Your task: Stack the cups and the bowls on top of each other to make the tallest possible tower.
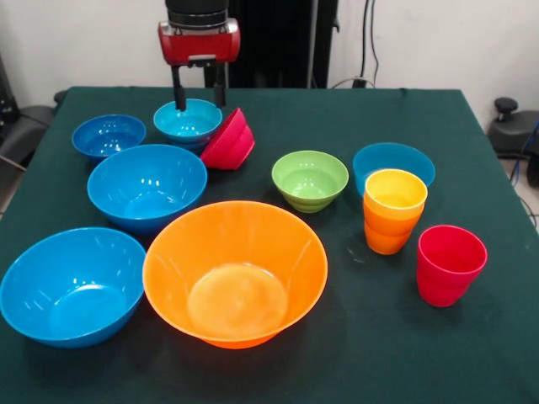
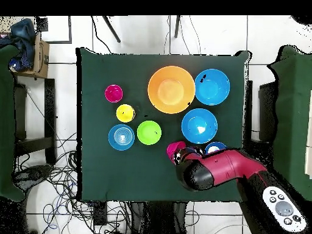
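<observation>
Hanging at the table's far side in the front view: the gripper (image 1: 200, 94), fingers spread, the dark fingers lining up with the small light-blue bowl (image 1: 187, 120), beside the small red bowl (image 1: 228, 140); pinching nothing that can be made out, though whether the rim is being touched cannot be told. Leaning tilted against the light-blue bowl: the red bowl, its opening turned away from the camera. Sitting to the left of these: a small dark-blue bowl (image 1: 109, 135). Lying nearer the camera: a large blue bowl (image 1: 147, 186), a second large blue bowl (image 1: 72, 285) at the front left, and the very large orange bowl (image 1: 235, 271) touching it at the rim. No tower standing so far; every bowl but the leaning red one resting separately on the green tablecloth (image 1: 354, 353). Sitting in the middle: the small green bowl (image 1: 310, 179), with a further light-blue bowl (image 1: 393, 162) to its right. Nesting just in front of that one: a yellow cup (image 1: 395, 191) inside an orange cup (image 1: 386, 234). Standing apart at the right: the red cup (image 1: 450, 264). Covering the far bowls in the overhead view: the red and black arm (image 2: 222, 170).
</observation>
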